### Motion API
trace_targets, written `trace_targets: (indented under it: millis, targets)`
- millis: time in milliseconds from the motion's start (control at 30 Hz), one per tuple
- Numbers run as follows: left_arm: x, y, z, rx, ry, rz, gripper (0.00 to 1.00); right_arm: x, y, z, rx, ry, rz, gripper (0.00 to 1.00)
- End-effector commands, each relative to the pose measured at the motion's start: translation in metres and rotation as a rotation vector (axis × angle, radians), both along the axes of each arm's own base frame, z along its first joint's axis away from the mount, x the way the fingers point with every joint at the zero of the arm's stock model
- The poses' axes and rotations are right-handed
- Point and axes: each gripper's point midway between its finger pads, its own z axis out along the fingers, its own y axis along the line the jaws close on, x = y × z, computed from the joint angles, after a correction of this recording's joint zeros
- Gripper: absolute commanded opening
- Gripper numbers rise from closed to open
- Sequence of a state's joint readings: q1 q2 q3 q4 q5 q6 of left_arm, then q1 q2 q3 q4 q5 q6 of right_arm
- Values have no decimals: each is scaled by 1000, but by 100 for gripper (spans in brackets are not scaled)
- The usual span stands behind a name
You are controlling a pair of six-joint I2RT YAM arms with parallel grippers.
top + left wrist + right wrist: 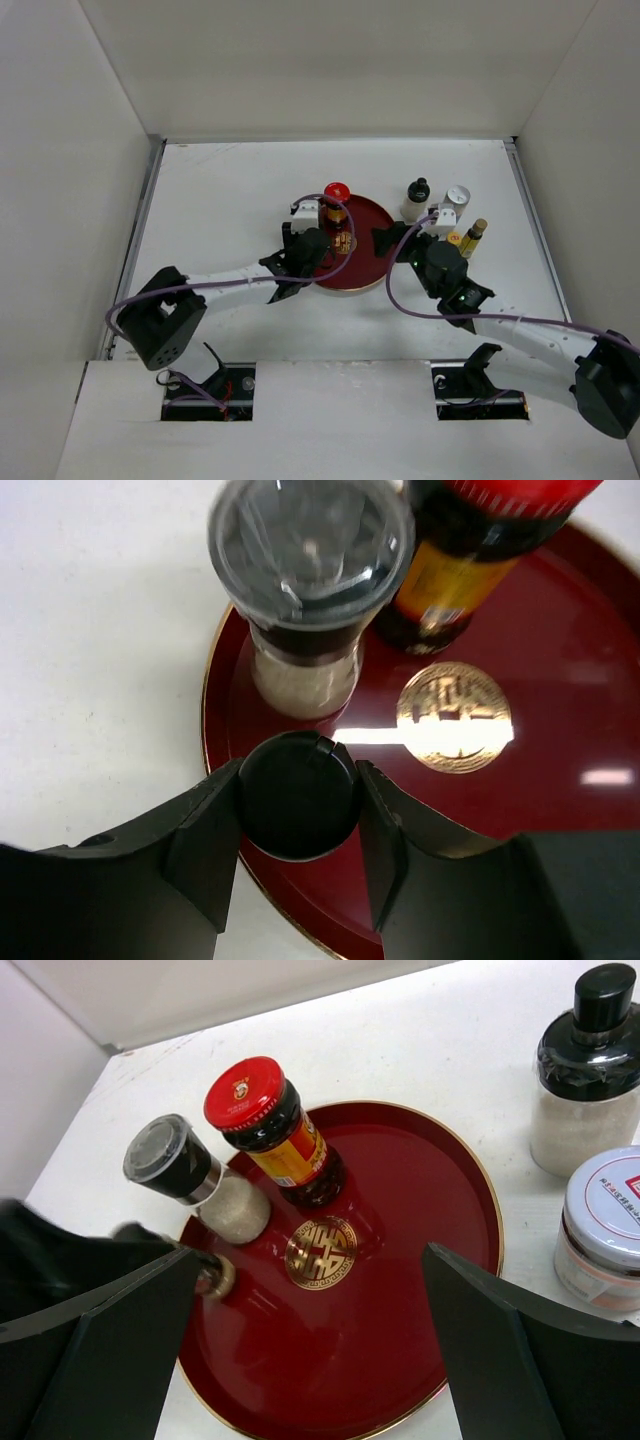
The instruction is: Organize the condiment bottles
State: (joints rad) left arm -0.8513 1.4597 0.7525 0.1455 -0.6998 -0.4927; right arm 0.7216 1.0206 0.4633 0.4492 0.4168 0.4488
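The red round tray [365, 270] holds a red-capped sauce jar [337, 193] and a salt grinder [305, 600] with a clear black top. My left gripper [298, 798] is shut on the black cap of a small bottle [213, 1276], which stands at the tray's left rim [215, 710]. My right gripper [310, 1260] is open and empty above the tray's right half [400, 1290]. A black-topped shaker [588, 1080], a white-lidded jar [603, 1225] and a yellow-labelled bottle [470, 236] stand on the table right of the tray.
White walls enclose the table on the left, back and right. The bottles off the tray cluster close to my right arm [450, 275]. A gold emblem [320, 1252] marks the tray's centre.
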Motion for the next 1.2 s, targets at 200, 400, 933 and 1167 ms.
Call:
trace_targets:
  millis: [200, 400, 933, 1167]
  targets:
    - [10, -18, 4, 7, -62, -3, 64, -9, -1, 60, 90, -115, 20, 50]
    - [3, -9, 23, -65, -110, -11, 91, -25, -38, 96, 31, -107, -76, 85]
    - [-79, 41, 77, -426, -346, -96, 100, -27, -134, 39, -232, 151, -512, 100]
    - [-86, 51, 70, -480, -378, -84, 100, -26, -146, 21, -240, 192, -572, 100]
